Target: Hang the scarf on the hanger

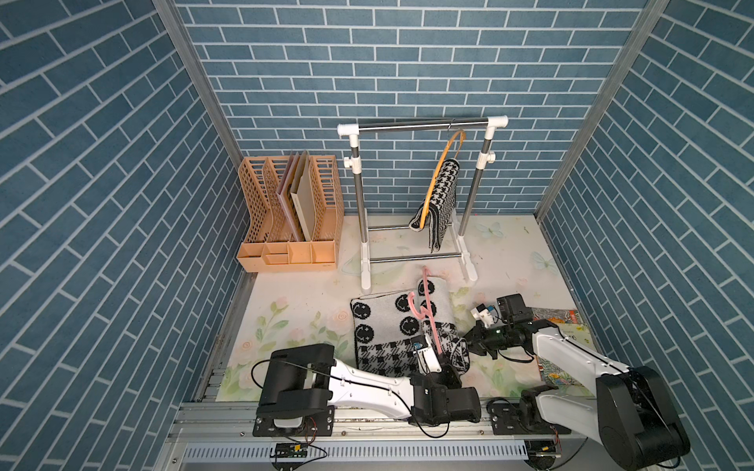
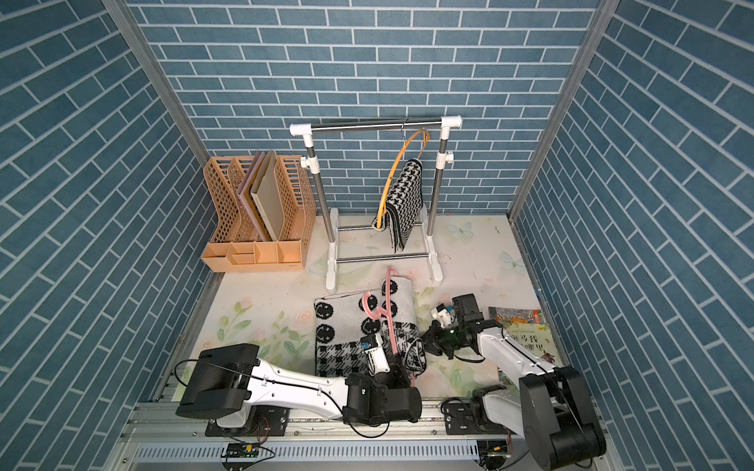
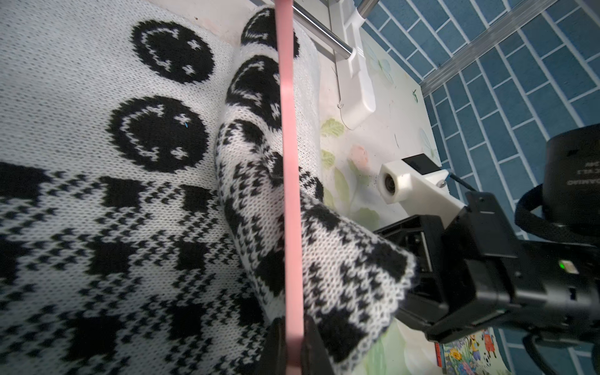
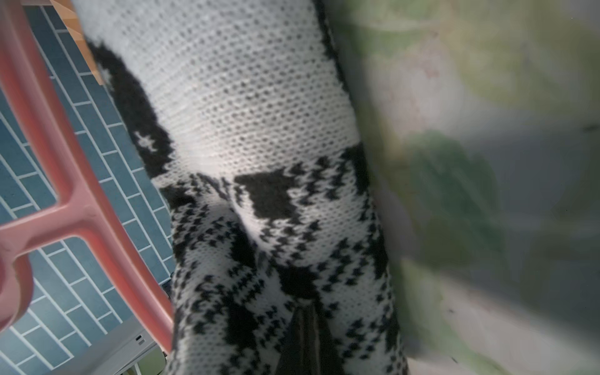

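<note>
left gripper [image 1: 442, 361]: clamped on one end of the pink hanger [image 1: 428, 304]; in the left wrist view [image 3: 293, 344] the bar runs straight between the two fingers
pink hanger: reaches away from the left gripper over the scarf, far end toward the rack; hook sticks out sideways about halfway along; seen edge-on in both top views
scarf [image 1: 391, 326]: black-and-white knit with smiley faces and checks; spread on the table [image 1: 293, 301] just beyond the left gripper; the side nearer the right gripper is bunched into a ridge along the hanger bar [image 3: 289, 130]
right gripper [image 1: 469, 341]: closed on the near corner of the scarf, which is lifted off the table; the right wrist view [image 4: 302, 337] shows dark fingertips together with knit pinched between them
grippers: close side by side, not touching; right one just beside the left
fold vs bar: cannot tell whether they touch
rack [image 1: 420, 124]: well beyond both grippers, at the back of the table
second scarf [image 1: 442, 191]: draped on an orange hanger [image 1: 438, 171] hung from the rack rail
file holder [image 1: 289, 212]: far beyond the left gripper, back corner
books [image 1: 571, 330]: behind the right gripper, beside that arm
</note>
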Tool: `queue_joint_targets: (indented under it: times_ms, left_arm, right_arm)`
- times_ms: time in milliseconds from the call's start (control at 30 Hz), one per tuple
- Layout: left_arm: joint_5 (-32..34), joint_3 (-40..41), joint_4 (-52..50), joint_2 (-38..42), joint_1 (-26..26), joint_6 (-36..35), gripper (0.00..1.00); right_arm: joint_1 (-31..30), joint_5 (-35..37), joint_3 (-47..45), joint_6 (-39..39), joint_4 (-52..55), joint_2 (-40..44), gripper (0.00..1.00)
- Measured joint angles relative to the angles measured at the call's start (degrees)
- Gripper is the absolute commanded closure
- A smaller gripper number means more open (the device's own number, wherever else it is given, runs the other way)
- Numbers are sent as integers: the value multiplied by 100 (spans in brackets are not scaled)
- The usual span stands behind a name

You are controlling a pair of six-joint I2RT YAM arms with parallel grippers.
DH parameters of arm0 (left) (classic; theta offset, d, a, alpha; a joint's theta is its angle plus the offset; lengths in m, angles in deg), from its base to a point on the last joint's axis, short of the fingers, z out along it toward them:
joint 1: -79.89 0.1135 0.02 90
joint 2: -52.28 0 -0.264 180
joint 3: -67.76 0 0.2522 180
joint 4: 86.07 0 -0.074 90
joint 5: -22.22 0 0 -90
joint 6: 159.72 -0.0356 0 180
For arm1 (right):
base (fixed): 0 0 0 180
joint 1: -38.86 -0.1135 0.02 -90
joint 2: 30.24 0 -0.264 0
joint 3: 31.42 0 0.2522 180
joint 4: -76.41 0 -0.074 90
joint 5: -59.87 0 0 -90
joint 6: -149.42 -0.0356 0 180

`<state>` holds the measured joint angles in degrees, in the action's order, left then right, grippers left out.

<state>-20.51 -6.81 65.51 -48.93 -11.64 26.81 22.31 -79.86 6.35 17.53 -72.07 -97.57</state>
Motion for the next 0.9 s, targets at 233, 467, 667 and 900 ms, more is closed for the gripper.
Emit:
queue_joint_targets:
  times_ms: [233,467,667,900]
  left_arm:
    - [-7,0,2,2,0,-26,100]
    - [-44,0,9,2,0,-149,100]
    - [-85,0,2,2,-4,-232,100]
    - [-105,-103,0,0,-4,-367,100]
  right_arm:
    - [-732,-361,-9,-188,-863,-407,100]
    - [-1152,-542,-114,-72,-1475,-1235,100]
    - [-1451,-363,278,789,-1095,-1652,100]
    - [-1744,-20,448,1193,-756,-1410,83]
